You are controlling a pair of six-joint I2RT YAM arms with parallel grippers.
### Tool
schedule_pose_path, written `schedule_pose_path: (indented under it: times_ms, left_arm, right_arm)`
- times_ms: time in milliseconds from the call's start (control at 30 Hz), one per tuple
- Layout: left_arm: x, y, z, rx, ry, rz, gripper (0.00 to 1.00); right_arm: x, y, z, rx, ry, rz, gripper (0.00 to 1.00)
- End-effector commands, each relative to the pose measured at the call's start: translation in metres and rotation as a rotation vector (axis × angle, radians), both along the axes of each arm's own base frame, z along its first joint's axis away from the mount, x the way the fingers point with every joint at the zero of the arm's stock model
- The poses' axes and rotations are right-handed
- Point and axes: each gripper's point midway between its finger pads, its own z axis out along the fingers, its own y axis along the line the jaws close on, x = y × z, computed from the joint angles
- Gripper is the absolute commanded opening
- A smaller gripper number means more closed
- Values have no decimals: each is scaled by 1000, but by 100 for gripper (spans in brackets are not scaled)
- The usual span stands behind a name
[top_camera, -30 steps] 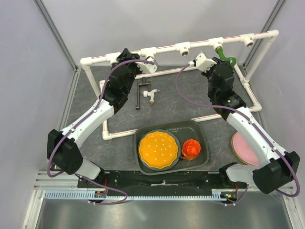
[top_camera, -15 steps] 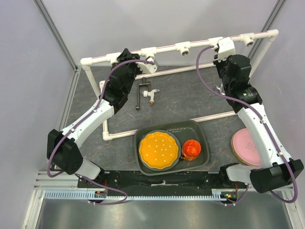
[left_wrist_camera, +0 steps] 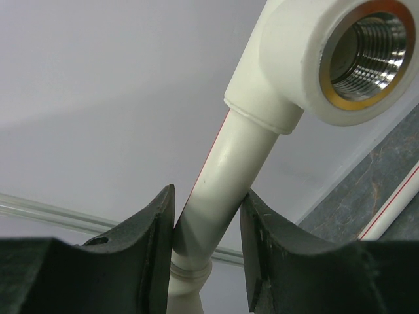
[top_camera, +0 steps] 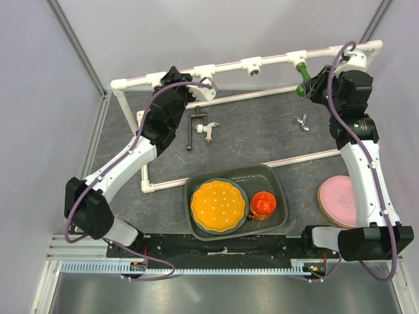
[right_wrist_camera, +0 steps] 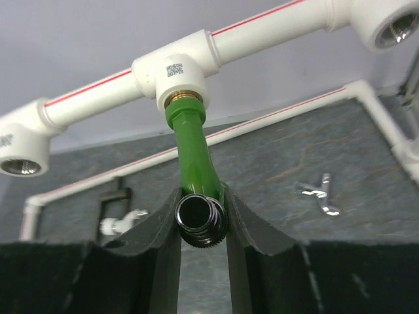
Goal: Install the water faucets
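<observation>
The green faucet (right_wrist_camera: pixel 192 154) hangs from a white tee socket (right_wrist_camera: pixel 178 72) of the PVC pipe frame, its brass thread in the socket; it also shows in the top view (top_camera: pixel 304 80). My right gripper (right_wrist_camera: pixel 203 219) is shut on its round dark tip. My left gripper (left_wrist_camera: pixel 206 226) is shut on the frame's white pipe (left_wrist_camera: pixel 226 176) just below an empty brass-threaded socket (left_wrist_camera: pixel 363 49). The black-handled white-and-brass faucet (top_camera: pixel 200 127) lies on the mat inside the frame. The tiny silvery faucet (top_camera: pixel 301 122) lies on the mat to the right.
A grey tray (top_camera: pixel 275 180) near the front holds an orange plate (top_camera: pixel 217 206) and an orange cup (top_camera: pixel 263 204). A pink plate (top_camera: pixel 335 200) lies at the right. Empty sockets (top_camera: pixel 253 66) sit along the top pipe. The frame's lower pipes (top_camera: pixel 216 176) cross the mat.
My right arm has swung from the frame's inside to its far right corner, turning round the green faucet. The silvery faucet is now uncovered. The left arm has not moved.
</observation>
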Motion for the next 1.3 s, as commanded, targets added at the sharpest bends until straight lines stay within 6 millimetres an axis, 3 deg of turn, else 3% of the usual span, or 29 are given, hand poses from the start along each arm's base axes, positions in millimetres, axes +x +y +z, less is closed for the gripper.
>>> schedule_pose_path:
  times_ms: [0, 33, 167, 200, 233, 300, 467, 567, 600, 667, 700, 800, 933, 1200, 1267]
  left_arm:
    - [-16, -26, 1, -121, 31, -92, 2]
    - [-17, -26, 2, -120, 30, -92, 2]
    - [-17, -25, 2, -122, 30, -90, 2]
    - [-17, -25, 2, -120, 29, -90, 2]
    - [-17, -25, 2, -122, 29, -90, 2]
    - [-17, -26, 1, -121, 31, -92, 2]
    - [-17, -26, 1, -117, 32, -93, 2]
    - [-17, -26, 1, -117, 32, -91, 2]
    - [-17, -26, 1, -117, 32, -91, 2]
    - [-17, -26, 1, -117, 32, -91, 2]
    - [-17, -26, 1, -115, 31, -91, 2]
    - [-16, -26, 0, -114, 34, -91, 2]
    - [-16, -27, 0, -115, 34, -94, 2]
    - [-16, -28, -2, -113, 40, -99, 2]
    - [-15, -29, -4, -110, 44, -100, 2]
  right_arm:
    - [11, -3, 47, 386, -152, 23, 3]
    - [14, -9, 44, 436, -169, 23, 2]
    - [7, 2, 51, 792, -204, 116, 2]
    - [8, 3, 41, 857, -191, 124, 2]
    - [7, 4, 50, 897, -231, 154, 2]
    - [7, 7, 44, 1029, -211, 169, 2]
    - [6, 8, 50, 1160, -237, 210, 4]
    - [2, 7, 54, 1167, -256, 217, 25]
    - [1, 6, 56, 1155, -260, 212, 43]
    - [-4, 4, 61, 1079, -281, 202, 60]
    - [-6, 3, 62, 1042, -275, 187, 77]
    - [-13, -4, 67, 843, -274, 131, 97]
    - [-28, -14, 72, 585, -276, 69, 98]
    - [-69, -63, 82, -64, -235, -193, 98]
    - [-71, -55, 83, -171, -211, -188, 98]
